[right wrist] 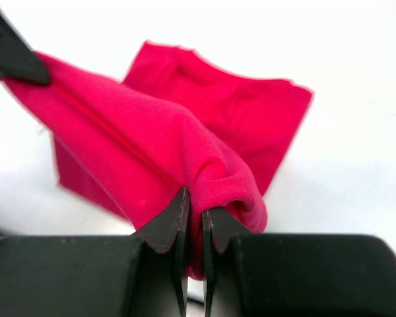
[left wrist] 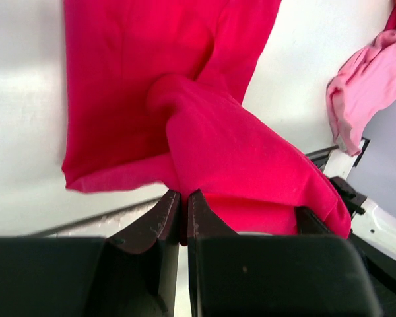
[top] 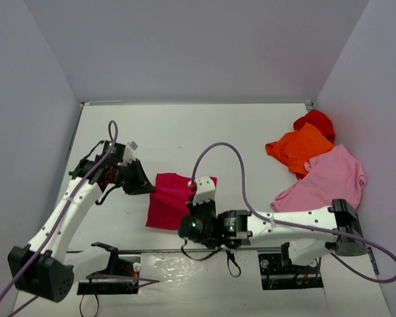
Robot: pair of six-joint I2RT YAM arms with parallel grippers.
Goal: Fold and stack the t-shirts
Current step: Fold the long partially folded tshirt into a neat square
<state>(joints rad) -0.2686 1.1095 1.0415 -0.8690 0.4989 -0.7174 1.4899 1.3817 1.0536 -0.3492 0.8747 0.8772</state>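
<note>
Crimson t-shirt [top: 170, 206], part-folded, middle of counter [top: 204, 125] toward its near edge: one fold strung left to right between left gripper [left wrist: 183, 196] and right gripper [right wrist: 193, 198], each pinching the cloth at an opposite end, remainder lying below.

The top camera looks down from above and behind the arms [top: 72, 205], taking in the whole table [top: 185, 132]. Each wrist camera peers forward at close range over its own fingers [left wrist: 164, 218]; all three views share the crimson t-shirt [top: 169, 201], mid-frame.
</note>
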